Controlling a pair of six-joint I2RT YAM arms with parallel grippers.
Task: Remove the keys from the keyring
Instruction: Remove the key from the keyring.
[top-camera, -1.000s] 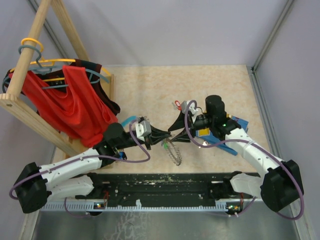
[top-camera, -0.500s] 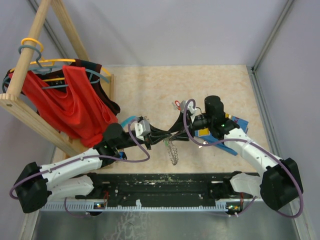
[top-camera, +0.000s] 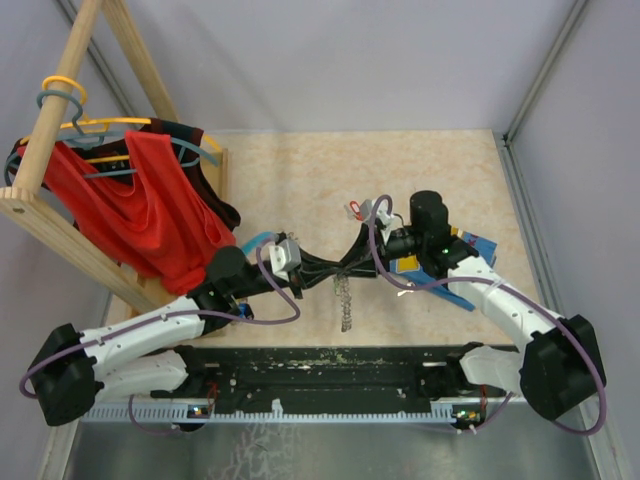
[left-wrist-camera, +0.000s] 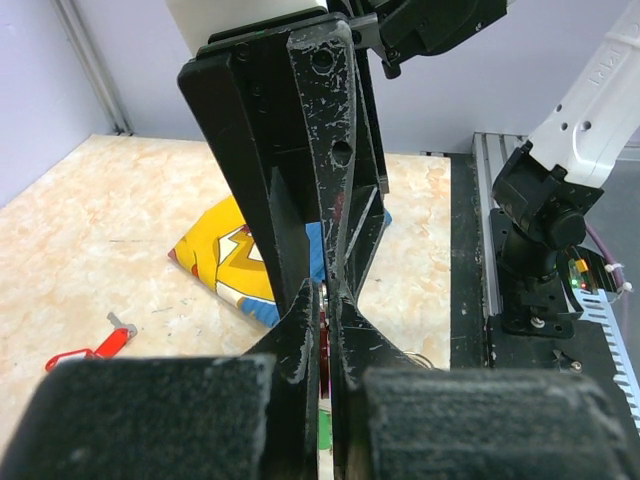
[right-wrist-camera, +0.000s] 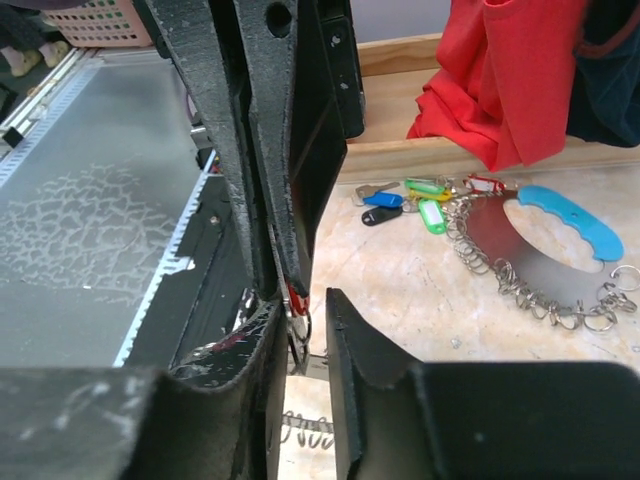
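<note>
Occlusion: pinch point between left hand (left-wrist-camera: 322, 325) and right hand (right-wrist-camera: 305, 325) buried behind black fingers in every view; from above, only a dark knot over the tabletop (top-camera: 300, 170).
Left hand: clenched to a thin slit, with red and green scraps of tag showing in it; as far as can be made out, gripping the top of the keyring (top-camera: 345, 305).
Right hand: tip to tip with the left, fingers a little apart; red tag and a small silver loop in the gap, against one finger; cannot tell whether pinched or merely touched.
Keyring: hanging edge-on, straight down from the meeting hands; contact of its lower end with the tabletop unclear.
Red-tagged key (top-camera: 353, 208): alone on the tabletop, just beyond the hands.
Packet (left-wrist-camera: 235, 265): yellow and blue, flat on the tabletop, partly hidden under the right arm.
Keys (right-wrist-camera: 420, 205): cluster with blue, green and red tags near the rack foot, just beside a second looped ring (right-wrist-camera: 495, 240); joined or loose, hard to make out.
Second looped ring: flat on the tabletop, blue handle (right-wrist-camera: 565, 218) at its far edge; mostly covered by the left arm from above.
Rack (top-camera: 60, 130): wooden, far left, red garment (top-camera: 140, 210) draped over it.
</note>
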